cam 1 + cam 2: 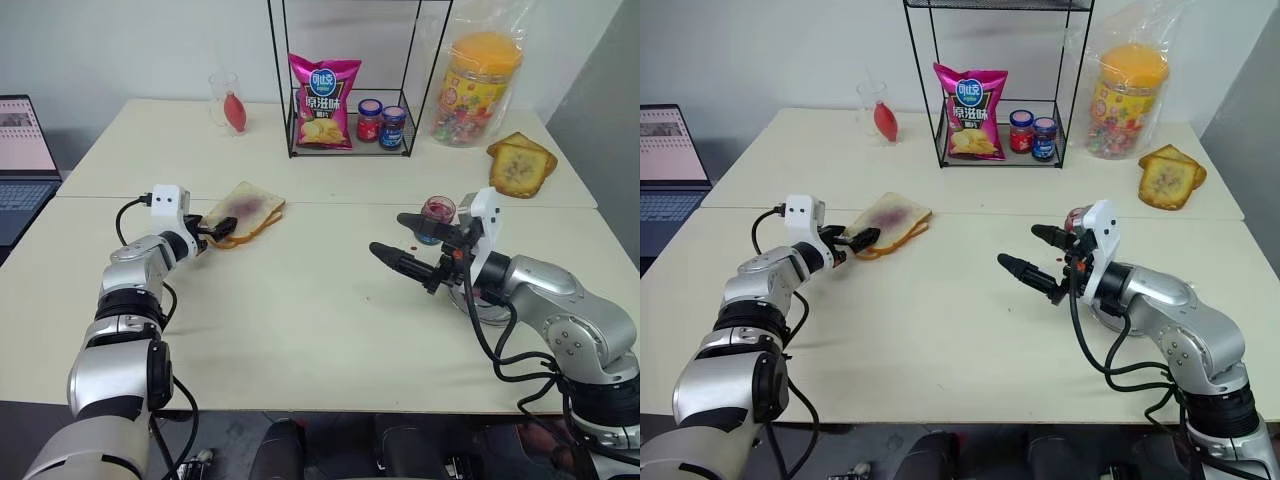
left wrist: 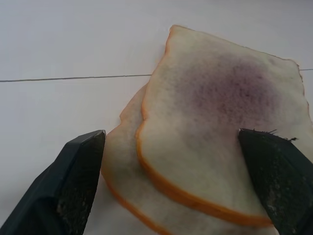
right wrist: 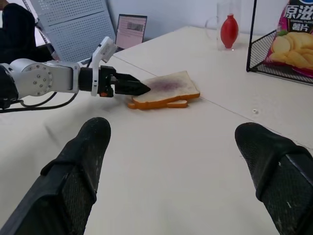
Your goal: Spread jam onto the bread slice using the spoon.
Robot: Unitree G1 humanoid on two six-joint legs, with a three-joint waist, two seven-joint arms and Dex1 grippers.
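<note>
**Jam on the bread, both hands empty**

A purple-red jam blot already stains the middle of the bread slice, which lies on a second slice near the desk seam. The left hand, fingers spread and holding nothing, sits at the slice's near edge; the right hand hovers released above mid-desk. By the look of it, spreading is largely done. The bread is soft, pale and squarish with a thin orange-tan crust; the desk is smooth cream laminate.
</note>
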